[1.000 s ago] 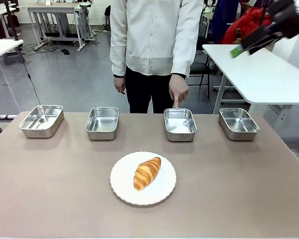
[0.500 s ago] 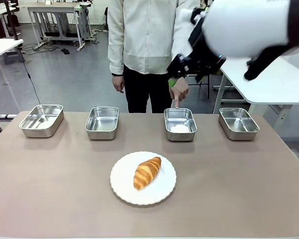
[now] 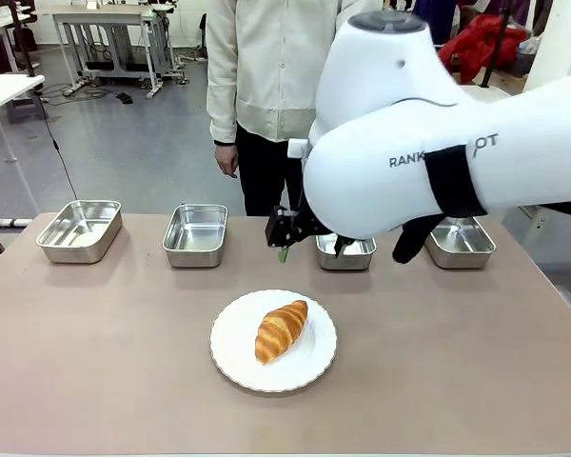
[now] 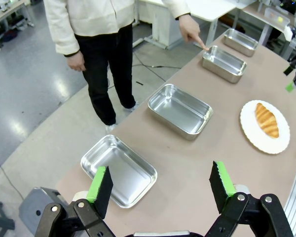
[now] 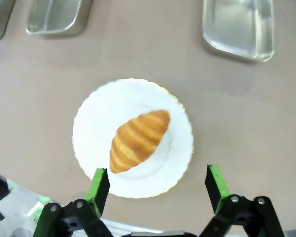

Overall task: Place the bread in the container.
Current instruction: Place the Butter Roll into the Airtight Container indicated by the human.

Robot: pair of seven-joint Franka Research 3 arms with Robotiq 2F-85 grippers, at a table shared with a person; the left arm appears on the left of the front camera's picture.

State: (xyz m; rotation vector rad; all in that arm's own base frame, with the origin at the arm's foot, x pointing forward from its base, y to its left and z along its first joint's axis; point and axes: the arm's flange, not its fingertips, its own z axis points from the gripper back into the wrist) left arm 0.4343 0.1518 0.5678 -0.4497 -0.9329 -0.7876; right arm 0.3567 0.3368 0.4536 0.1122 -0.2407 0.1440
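Note:
The bread (image 3: 281,330), a golden-brown croissant, lies on a round white plate (image 3: 238,367) at the table's front middle. My right gripper (image 3: 311,246) hangs open just above and behind it. Looking straight down in the right wrist view, the bread (image 5: 139,140) sits between and a little beyond that gripper's (image 5: 156,177) green pads. In the left wrist view a person's finger (image 4: 202,45) points at the container (image 4: 224,63), the third steel tray from the left. In the front view my right arm partly hides the container (image 3: 345,253). My left gripper (image 4: 160,177) is open above the table's left end.
Three more steel trays stand in the back row: far left (image 3: 80,229), second (image 3: 195,234) and far right (image 3: 462,243). The person (image 3: 266,86) stands behind the table's far edge. My bulky right arm (image 3: 438,152) crosses above the table's right half.
My right arm has swung down from the upper right to the middle, bringing its open gripper over the plate. It now hides the person's pointing hand in the front view. The bread has not moved.

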